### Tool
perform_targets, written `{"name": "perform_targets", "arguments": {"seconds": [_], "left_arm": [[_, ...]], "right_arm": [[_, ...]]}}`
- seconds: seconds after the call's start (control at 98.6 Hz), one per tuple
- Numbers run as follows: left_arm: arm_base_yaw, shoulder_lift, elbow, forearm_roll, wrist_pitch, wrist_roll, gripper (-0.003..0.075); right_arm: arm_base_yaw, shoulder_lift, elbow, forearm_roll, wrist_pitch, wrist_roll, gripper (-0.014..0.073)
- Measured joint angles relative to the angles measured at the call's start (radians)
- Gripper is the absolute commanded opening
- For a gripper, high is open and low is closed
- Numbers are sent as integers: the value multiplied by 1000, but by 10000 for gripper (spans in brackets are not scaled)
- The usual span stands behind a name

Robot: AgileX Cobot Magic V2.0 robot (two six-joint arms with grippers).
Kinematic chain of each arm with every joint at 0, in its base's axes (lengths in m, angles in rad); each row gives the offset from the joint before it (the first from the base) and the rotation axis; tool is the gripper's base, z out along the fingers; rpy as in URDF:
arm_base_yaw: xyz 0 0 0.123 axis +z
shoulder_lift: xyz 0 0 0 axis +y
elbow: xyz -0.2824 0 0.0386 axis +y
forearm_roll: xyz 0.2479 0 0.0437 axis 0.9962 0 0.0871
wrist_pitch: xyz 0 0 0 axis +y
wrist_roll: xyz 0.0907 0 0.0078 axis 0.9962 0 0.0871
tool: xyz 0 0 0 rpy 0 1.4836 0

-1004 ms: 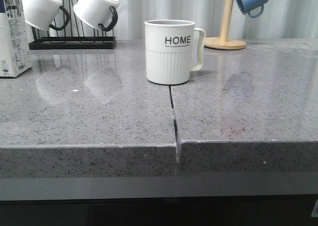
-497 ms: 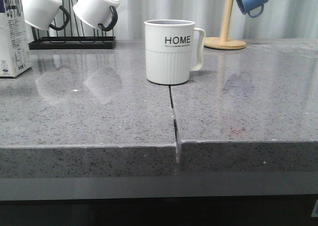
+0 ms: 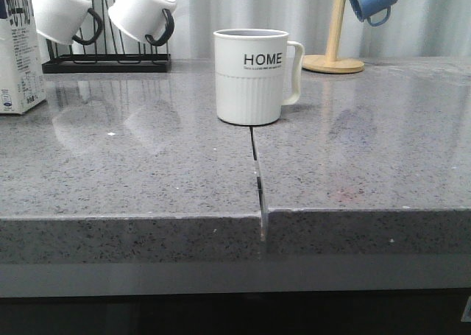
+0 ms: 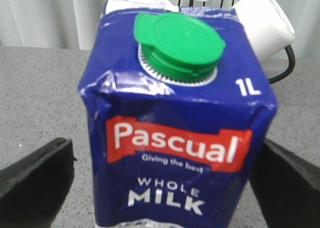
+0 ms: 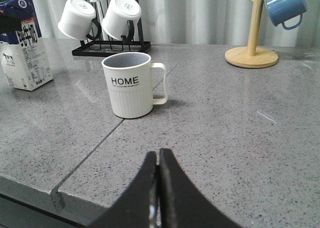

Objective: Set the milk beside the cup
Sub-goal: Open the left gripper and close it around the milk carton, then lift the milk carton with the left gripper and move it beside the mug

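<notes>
2 pincer fingers (image 4: 35, 173) flanking milk (image 4: 175, 133), untouched

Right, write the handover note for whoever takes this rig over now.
Left gripper: open, fingers either side of the tall blue-topped white milk carton, not yet closed on it.
Right gripper: shut, empty, hovering over the near part of the grey speckled counter.
Carton stands upright at the counter's far left, well apart from the white ribbed HOME mug at centre.
Done: left gripper lined up on the carton.
Left: grasp, carry it right, set it beside the mug.
</notes>
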Motion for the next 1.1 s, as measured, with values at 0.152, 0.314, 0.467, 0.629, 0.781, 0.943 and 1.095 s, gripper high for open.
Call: {"name": "perform_targets", "arguments": {"seconds": [0.152,0.314,0.467,0.629,0.781,0.943,1.095], "left_arm": [[0,41,-2,-1,-50,0,576],[0,55,-2,-2,-59,0,368],[0,55,-2,-7,-61,0,232],[-5,51,-2,-17,-61,0,225],[-34,11,-2,-89,-61,10,225],[-119,-34,-2,-307,-78,221,223],[-233,-50,-2,-546,-129,438,223]], "right_arm": [[0,0,0,0,0,0,-69],[0,0,0,0,0,0,-69],[0,0,0,0,0,0,-69],[0,0,0,0,0,0,-69],[0,0,0,0,0,0,-69],[0,0,0,0,0,0,-69],[0,0,0,0,0,0,-69]]}}
